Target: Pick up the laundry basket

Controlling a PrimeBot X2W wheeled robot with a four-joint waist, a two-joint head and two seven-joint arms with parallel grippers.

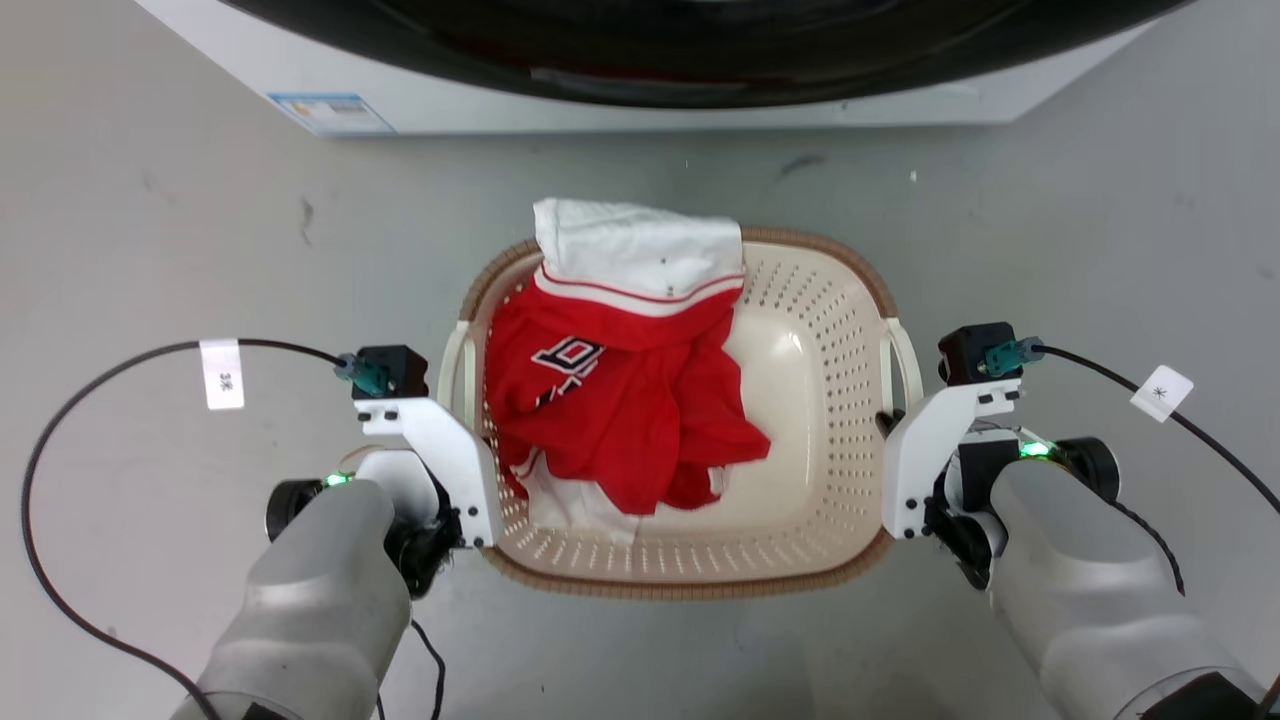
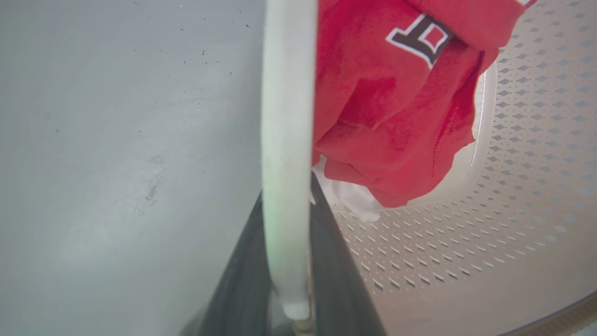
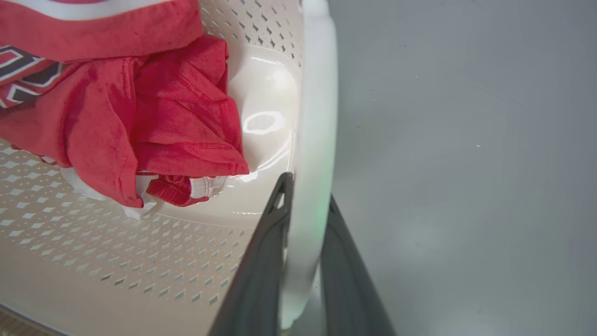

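Note:
The laundry basket (image 1: pixel 820 300) is cream-white with perforated walls and a brown woven-look rim. It lies in the middle of the head view on the grey floor, and red and white clothes (image 1: pixel 620 400) are heaped in its left half. My left gripper (image 2: pixel 286 191) is at the basket's left loop handle (image 1: pixel 455 365), one dark finger on each side of the white loop, shut on it. My right gripper (image 3: pixel 308 189) grips the right loop handle (image 1: pixel 905 360) the same way, with the loop (image 3: pixel 312 140) running up between its fingers.
A white washing machine (image 1: pixel 650 110) with a dark round door stands just beyond the basket, at the top of the head view. Black cables (image 1: pixel 60 430) with white tags loop out from both wrists over the grey floor (image 1: pixel 1100 230).

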